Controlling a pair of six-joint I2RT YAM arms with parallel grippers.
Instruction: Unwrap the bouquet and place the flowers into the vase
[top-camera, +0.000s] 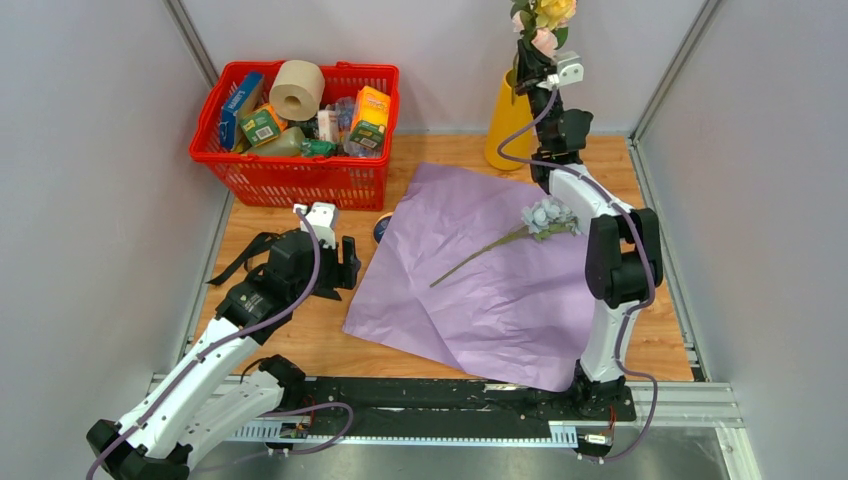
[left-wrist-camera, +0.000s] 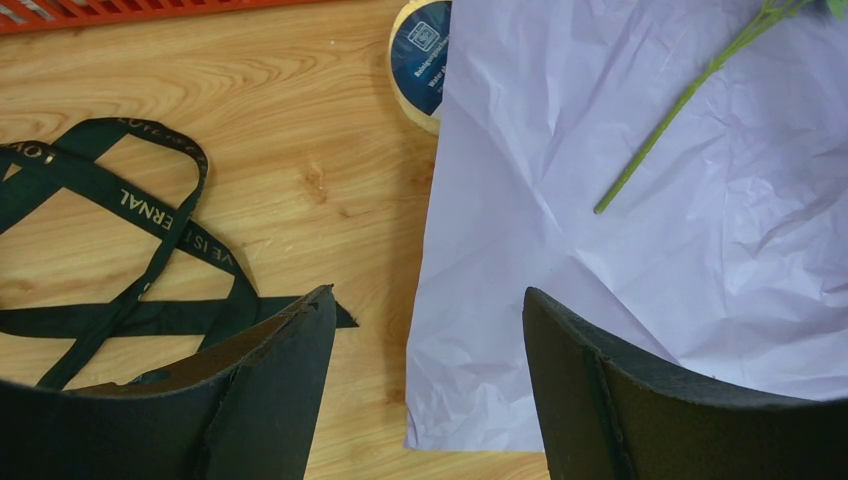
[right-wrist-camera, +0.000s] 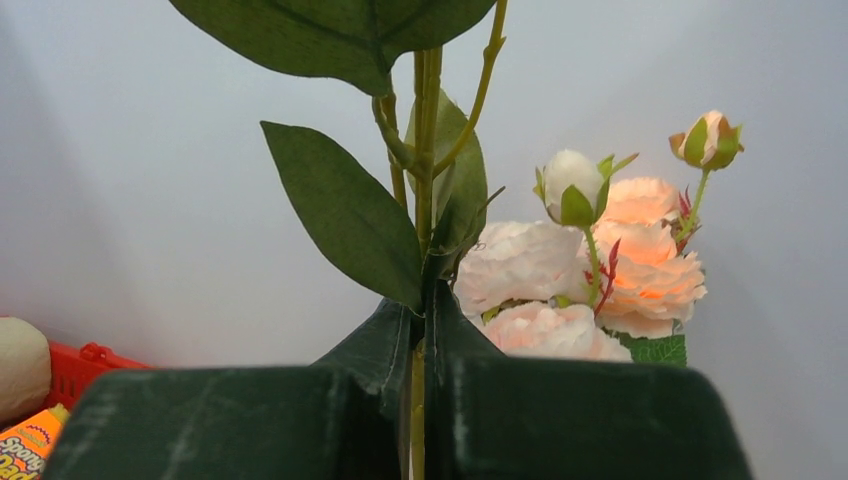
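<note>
The bouquet is undone. Its lilac paper (top-camera: 480, 290) lies flat on the table, and the black ribbon (left-wrist-camera: 130, 230) lies loose to its left. One pale blue flower (top-camera: 548, 216) rests on the paper. The yellow-orange vase (top-camera: 507, 125) stands at the back, with pink blooms (right-wrist-camera: 590, 270) above it. My right gripper (right-wrist-camera: 425, 310) is held high over the vase (top-camera: 530, 65), shut on the green stem (right-wrist-camera: 425, 150) of a yellow-headed flower (top-camera: 555, 10). My left gripper (left-wrist-camera: 430, 310) is open and empty, low over the paper's left edge (top-camera: 340, 262).
A red basket (top-camera: 300, 175) of groceries with a beige paper roll (top-camera: 297, 88) stands at the back left. A tape roll (left-wrist-camera: 420, 60) sits beside the paper's top left edge. Grey walls close in on both sides and behind.
</note>
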